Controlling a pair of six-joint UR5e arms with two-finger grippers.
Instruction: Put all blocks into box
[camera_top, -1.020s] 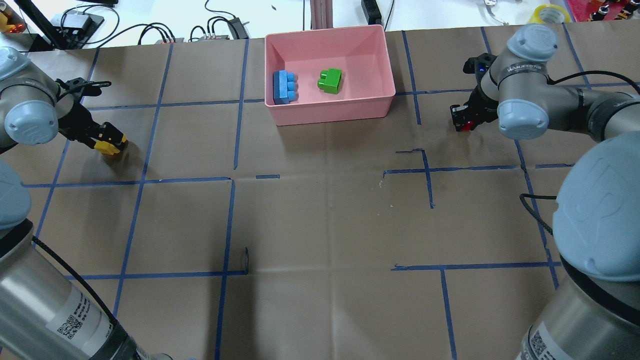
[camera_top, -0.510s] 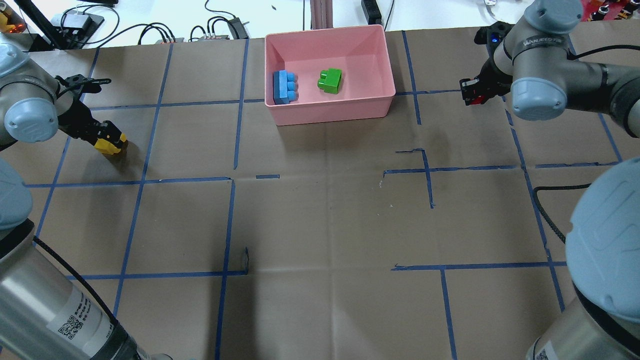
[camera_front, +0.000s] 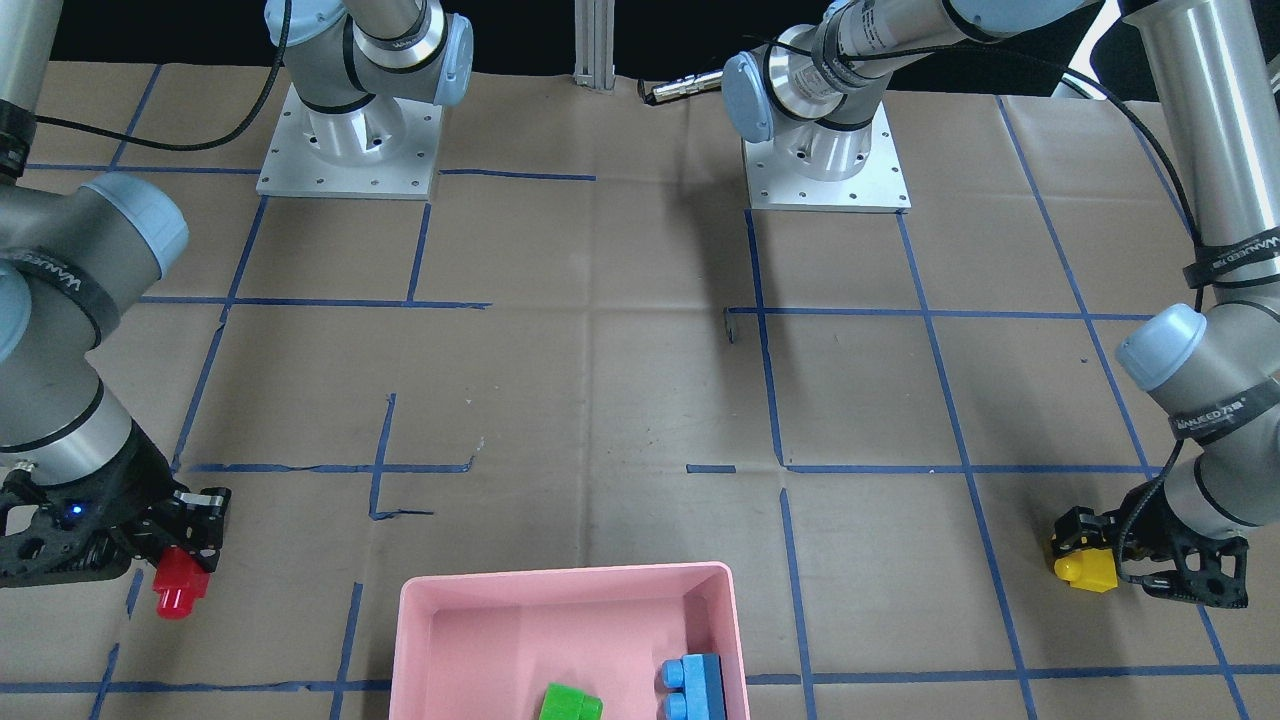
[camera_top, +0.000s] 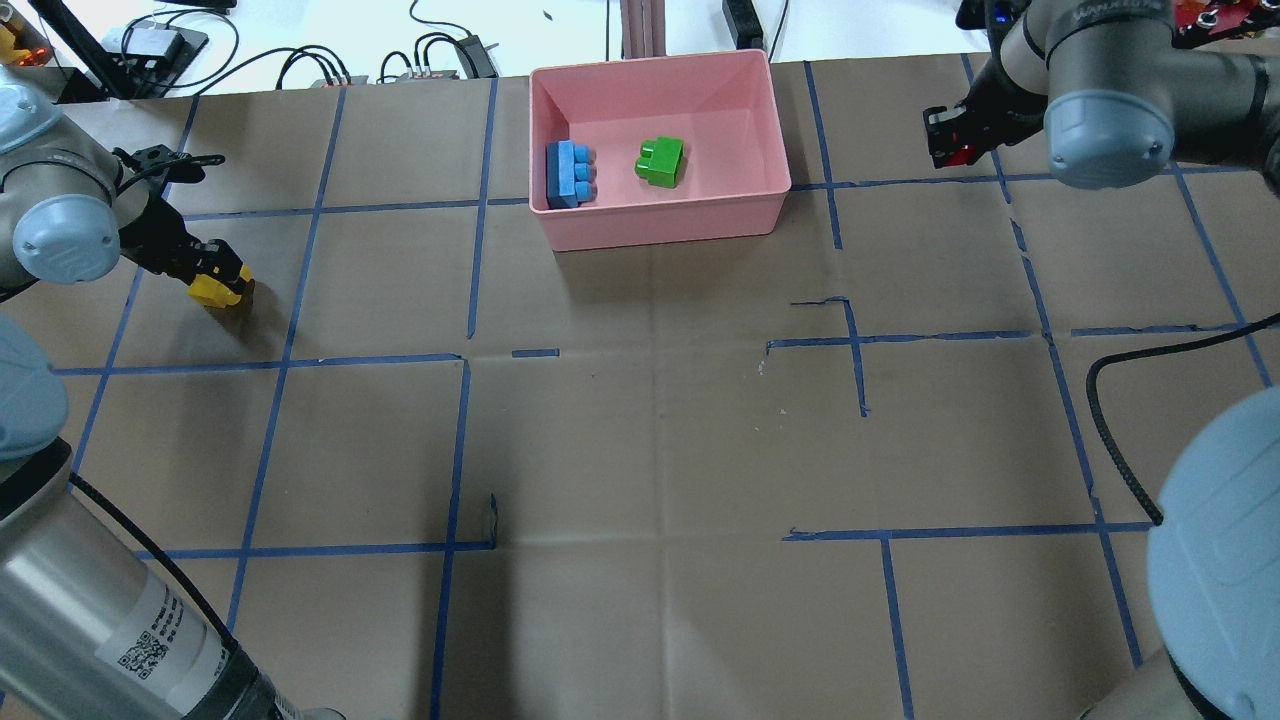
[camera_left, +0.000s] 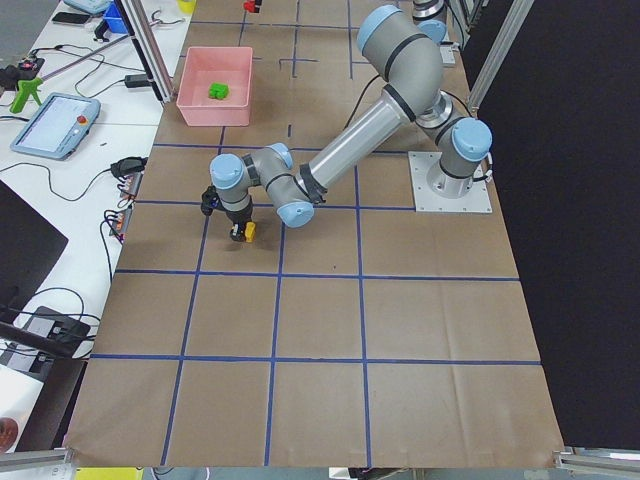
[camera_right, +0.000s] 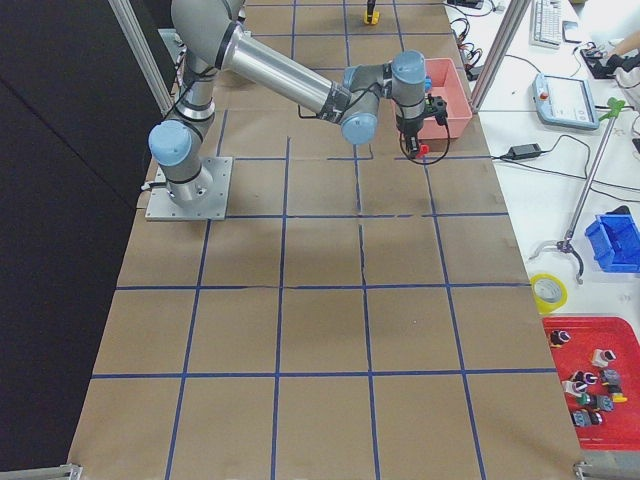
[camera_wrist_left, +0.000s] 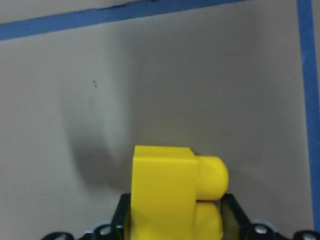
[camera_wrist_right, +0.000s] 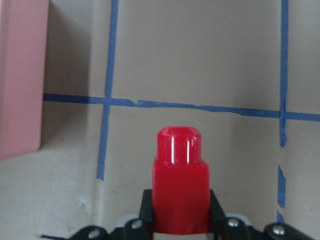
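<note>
Two grippers: left end effector (camera_top: 218, 282) is closing around yellow brick (camera_wrist_left: 170, 192) studs-sideways, right end effector (camera_front: 186, 572) pinches red brick (camera_wrist_right: 180, 185) stud-outward.

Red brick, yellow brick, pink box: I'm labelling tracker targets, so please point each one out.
red brick (camera_front: 177, 587): exterior front-facing view, middle of its body.
yellow brick (camera_top: 215, 291): overhead exterior view, its exposed top face.
pink box (camera_top: 660, 222): overhead exterior view, outside of its near wall.
</note>
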